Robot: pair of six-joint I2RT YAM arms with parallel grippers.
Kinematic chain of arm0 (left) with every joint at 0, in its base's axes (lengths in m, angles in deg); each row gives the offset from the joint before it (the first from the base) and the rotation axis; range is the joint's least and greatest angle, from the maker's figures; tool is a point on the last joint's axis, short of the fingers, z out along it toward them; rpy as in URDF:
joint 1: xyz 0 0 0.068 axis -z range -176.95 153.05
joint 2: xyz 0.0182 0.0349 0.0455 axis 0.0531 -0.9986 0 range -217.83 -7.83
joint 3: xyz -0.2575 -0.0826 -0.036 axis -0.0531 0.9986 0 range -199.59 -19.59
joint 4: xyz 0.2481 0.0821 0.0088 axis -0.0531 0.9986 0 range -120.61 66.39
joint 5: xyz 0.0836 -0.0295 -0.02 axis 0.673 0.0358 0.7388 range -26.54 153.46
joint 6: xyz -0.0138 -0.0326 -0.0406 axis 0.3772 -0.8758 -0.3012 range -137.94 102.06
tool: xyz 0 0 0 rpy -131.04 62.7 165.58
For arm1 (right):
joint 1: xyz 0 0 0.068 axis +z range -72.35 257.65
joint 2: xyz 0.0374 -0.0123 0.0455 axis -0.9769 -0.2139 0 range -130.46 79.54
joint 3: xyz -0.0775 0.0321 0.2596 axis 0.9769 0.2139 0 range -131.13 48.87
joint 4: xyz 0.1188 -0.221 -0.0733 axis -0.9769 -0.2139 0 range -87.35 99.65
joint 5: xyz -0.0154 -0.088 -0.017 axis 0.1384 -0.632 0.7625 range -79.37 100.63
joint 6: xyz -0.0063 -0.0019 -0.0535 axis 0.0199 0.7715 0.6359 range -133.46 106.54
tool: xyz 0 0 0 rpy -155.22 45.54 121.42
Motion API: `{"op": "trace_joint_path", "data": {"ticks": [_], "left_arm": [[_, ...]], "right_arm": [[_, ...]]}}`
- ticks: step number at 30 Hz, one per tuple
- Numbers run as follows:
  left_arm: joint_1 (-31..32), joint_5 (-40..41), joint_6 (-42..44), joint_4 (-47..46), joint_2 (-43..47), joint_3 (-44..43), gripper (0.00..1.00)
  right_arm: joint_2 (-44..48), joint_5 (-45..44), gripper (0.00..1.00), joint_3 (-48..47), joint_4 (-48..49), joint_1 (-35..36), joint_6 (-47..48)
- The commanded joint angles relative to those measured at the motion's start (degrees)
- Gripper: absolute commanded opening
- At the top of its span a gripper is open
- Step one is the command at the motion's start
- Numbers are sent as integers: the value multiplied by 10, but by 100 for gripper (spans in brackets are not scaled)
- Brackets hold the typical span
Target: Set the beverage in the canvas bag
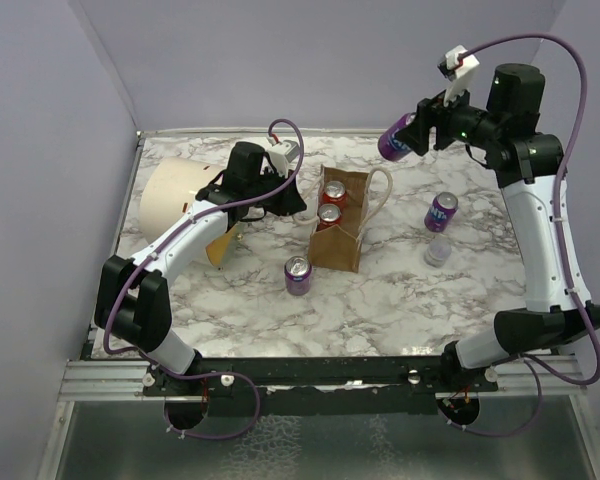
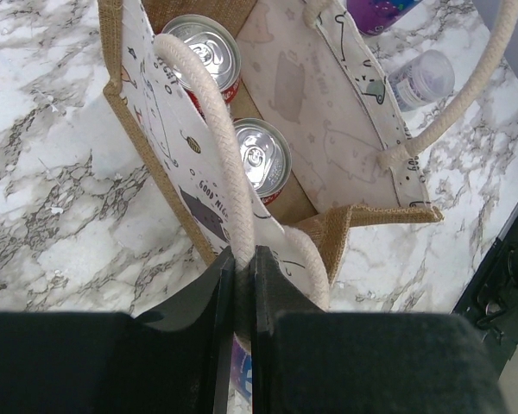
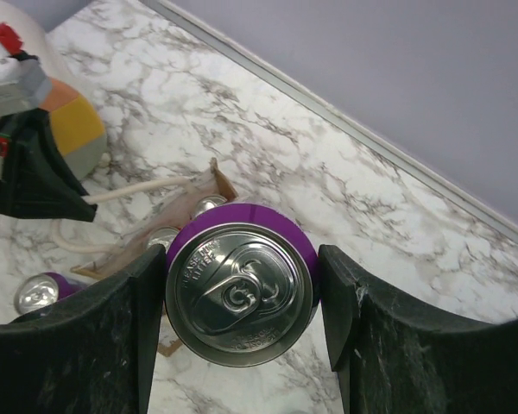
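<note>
The tan canvas bag stands open mid-table with two red cans inside; the left wrist view shows them between the printed walls. My left gripper is shut on the bag's near cream rope handle, its fingers pinching the rope. My right gripper is shut on a purple beverage can, held high in the air right of the bag; in the right wrist view the can top fills the space between the pads, with the bag below it.
A purple can stands in front of the bag and another to its right, beside a small clear cup. A large cream cylinder with an orange end lies at the left. Grey walls enclose the table.
</note>
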Motion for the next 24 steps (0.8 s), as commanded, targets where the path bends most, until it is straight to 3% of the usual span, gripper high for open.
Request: {"op": "trace_joint_path", "data": {"ticks": [1, 12, 24], "left_arm": [[3, -20, 5, -11, 11, -1, 0], [2, -23, 5, -9, 10, -3, 0], [3, -19, 9, -11, 20, 4, 0]], "right_arm": [[-14, 46, 1, -51, 30, 42, -7], [-79, -5, 1, 28, 44, 142, 38], [-92, -99, 1, 141, 86, 166, 65]]}}
